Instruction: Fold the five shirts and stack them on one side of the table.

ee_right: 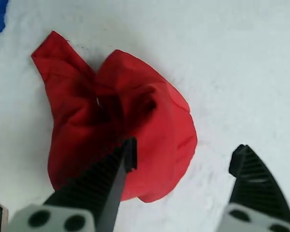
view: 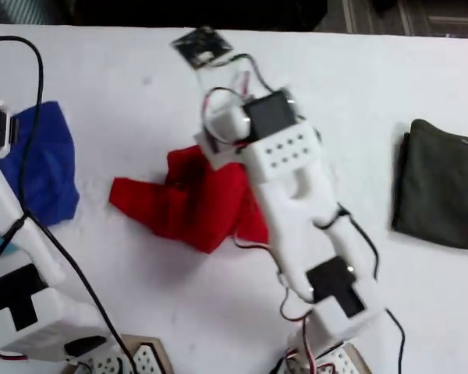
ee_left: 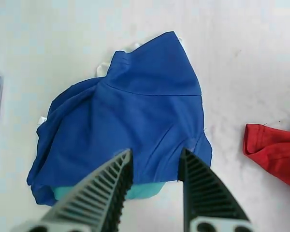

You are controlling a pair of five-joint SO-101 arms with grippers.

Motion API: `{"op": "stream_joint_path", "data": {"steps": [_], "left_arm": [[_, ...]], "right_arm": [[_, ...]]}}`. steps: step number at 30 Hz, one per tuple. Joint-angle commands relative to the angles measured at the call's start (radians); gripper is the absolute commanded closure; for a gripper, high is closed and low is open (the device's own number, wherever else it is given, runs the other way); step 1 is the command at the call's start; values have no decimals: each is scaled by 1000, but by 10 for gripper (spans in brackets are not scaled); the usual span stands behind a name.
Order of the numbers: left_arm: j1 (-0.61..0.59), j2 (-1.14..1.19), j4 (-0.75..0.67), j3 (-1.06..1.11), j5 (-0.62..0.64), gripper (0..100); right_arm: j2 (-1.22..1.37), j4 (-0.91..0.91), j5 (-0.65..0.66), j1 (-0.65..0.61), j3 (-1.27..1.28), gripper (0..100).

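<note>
The right gripper [ee_right: 183,150] hangs, jaws apart, over the crumpled red cloth shirt [view: 195,202] mid-frame; closing here risks bunching several layers together.

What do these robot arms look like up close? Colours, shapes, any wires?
Both arms are chunky white shells with black boxy motors at the joints. The right arm carries looping red and black wires and a plate dotted with small holes; a black cable trails over the left arm. The left gripper and right gripper have dark, ribbed, wedge-shaped fingers on white bases.
</note>
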Motion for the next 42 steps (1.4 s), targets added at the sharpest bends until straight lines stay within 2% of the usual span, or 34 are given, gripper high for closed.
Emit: {"op": "stream_joint_path", "data": {"steps": [1,9,12,15,17,20,24,30,34,37,42], "left_arm": [[-5,-10,6,-23,8,831],[-7,-10,5,91,8,832],[-7,-15,5,129,8,832],[-4,-59,2,166,8,832],[-2,-94,2,187,8,832],[-2,-139,2,213,6,832],[-2,-185,2,258,5,832],[-2,-255,2,322,5,832],[-2,-311,2,373,5,832],[-2,-354,2,411,5,832],[-1,-430,0,474,5,832]], "right_arm": [[65,2,-12,-45,-87,683],[295,4,-38,-5,-123,695],[323,4,-25,-19,-138,820],[343,4,78,-35,-138,995],[344,4,110,-36,-140,960],[334,2,140,-36,-222,978],[334,-31,175,-36,-485,980],[355,-315,175,-25,-852,980],[351,-441,170,-22,-924,980],[351,-351,163,15,-927,980],[375,2,-34,134,-895,980]]}}
